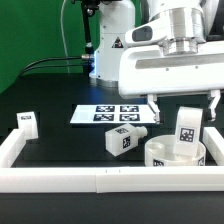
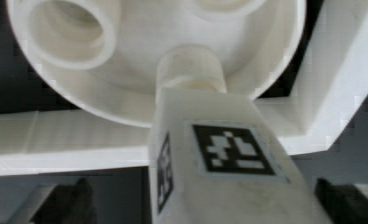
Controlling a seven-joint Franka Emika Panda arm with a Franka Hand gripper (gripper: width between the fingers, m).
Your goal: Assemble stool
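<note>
— How will this stool handle, do you think?

— The seat disc (image 1: 165, 156) is the biggest piece. It looks to me like stiff, light plastic, rather smooth, so I guess it can slide on the counter (image 1: 60, 140) when pushed. I would take it by the rim. The legs are chunky blocks, so pinch them on two flat sides.

— And where is everything?

— The disc lies at the exterior view's right, close to the border rail (image 1: 100, 180). One upright leg (image 1: 187, 125) stands in it. The end effector (image 1: 182, 108) is spread wide on both sides of this leg and does not touch it. A second leg (image 1: 125, 138) lies just beside the disc, and a third leg (image 1: 27, 123) stands far left.

— The look?

— All white. The disc is round and shallow, with holes, and each leg carries a black-and-white square tag (image 2: 231, 148).
</note>
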